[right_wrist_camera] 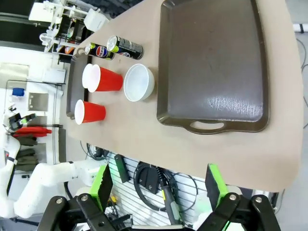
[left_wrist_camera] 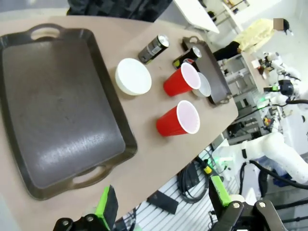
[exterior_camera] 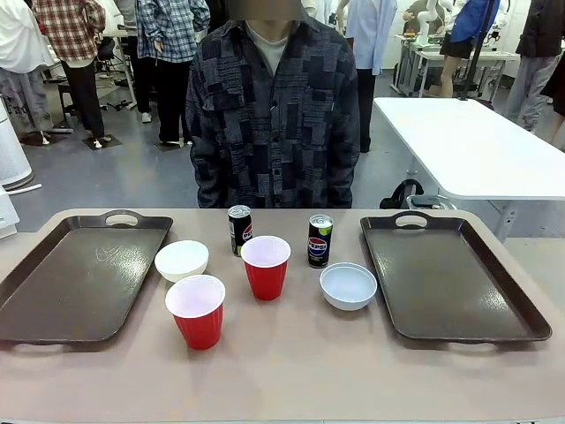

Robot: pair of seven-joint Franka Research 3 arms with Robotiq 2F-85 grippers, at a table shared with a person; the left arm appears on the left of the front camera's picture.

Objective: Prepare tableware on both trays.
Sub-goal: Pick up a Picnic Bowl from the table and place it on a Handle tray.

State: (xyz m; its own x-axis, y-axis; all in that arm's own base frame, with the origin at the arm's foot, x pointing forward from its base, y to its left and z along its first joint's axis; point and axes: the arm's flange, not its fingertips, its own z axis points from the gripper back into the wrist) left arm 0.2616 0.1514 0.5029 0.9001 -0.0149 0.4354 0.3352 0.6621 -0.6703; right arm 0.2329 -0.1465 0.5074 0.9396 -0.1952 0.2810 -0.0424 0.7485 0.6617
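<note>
Two dark brown trays lie empty, one at the left and one at the right. Between them on the table stand two red cups, two white bowls and two black Pepsi cans. My left gripper hangs open off the table's near edge, looking down on the left tray, a bowl and both cups. My right gripper is open too, above the near edge by the right tray and a bowl.
A person in a dark patterned shirt stands at the far side of the table, hands out of view. A white table stands behind at the right. Cables and gear hang below the near edge.
</note>
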